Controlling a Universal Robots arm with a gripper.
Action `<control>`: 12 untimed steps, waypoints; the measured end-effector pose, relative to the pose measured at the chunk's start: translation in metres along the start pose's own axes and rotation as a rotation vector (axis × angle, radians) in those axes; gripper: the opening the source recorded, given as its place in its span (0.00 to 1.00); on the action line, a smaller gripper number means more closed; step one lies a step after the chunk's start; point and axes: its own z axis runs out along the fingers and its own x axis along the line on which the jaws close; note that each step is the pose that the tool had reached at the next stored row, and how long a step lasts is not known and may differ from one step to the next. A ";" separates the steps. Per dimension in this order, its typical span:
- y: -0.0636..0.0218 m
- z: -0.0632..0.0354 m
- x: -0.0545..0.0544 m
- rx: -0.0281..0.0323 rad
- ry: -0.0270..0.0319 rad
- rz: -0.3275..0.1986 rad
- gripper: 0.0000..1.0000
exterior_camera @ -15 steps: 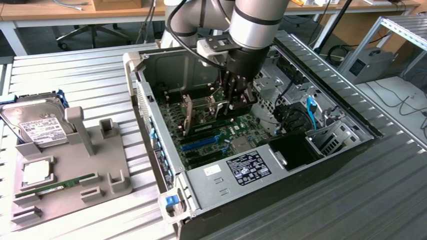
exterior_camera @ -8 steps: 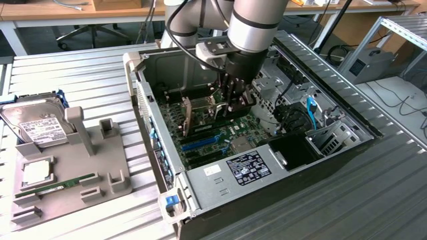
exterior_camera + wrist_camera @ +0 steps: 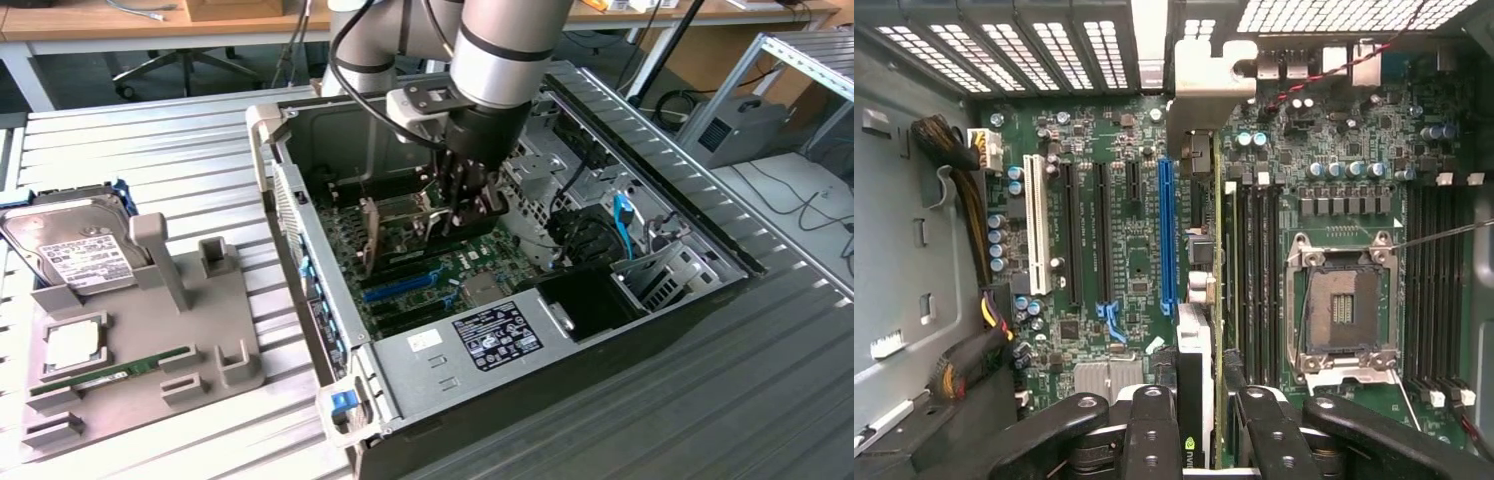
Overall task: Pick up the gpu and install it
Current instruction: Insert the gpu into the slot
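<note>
Exterior view: the hand [image 3: 463,205] sits down inside the open case [image 3: 310,270], clamped on the upright gpu [image 3: 390,228], with room to both case walls. Wrist view: the gpu [image 3: 1194,350] hangs edge-on over the case's board [image 3: 1139,270], bracket near the rear grille [image 3: 1004,50]

Open room around the claw [image 3: 1202,415] and gpu [image 3: 1195,375] above the motherboard [image 3: 1139,275]; case walls [image 3: 291,200], cable bundle [image 3: 959,190], blue cable [image 3: 621,226] at edges.

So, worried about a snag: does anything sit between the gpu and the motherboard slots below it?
Nothing visible does. The gpu, held by the gripper, hangs edge-on beside the blue slot; the cable bundle lies aside along the case wall.
</note>
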 end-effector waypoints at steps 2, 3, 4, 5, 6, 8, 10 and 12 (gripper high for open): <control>0.0016 0.0000 0.001 0.0000 -0.0001 -0.001 0.27; 0.0023 0.0000 0.002 0.0000 -0.0001 -0.001 0.27; 0.0029 0.0000 0.002 0.0000 0.0000 -0.001 0.27; 0.0036 0.0000 0.003 -0.0001 0.0000 -0.002 0.27; 0.0045 -0.0001 0.003 0.0000 0.0000 -0.002 0.27; 0.0072 -0.0001 0.004 0.0000 -0.0001 -0.002 0.27; 0.0087 -0.0001 0.004 -0.0001 0.0000 -0.003 0.27; 0.0097 0.0004 0.004 0.0000 -0.0002 -0.003 0.27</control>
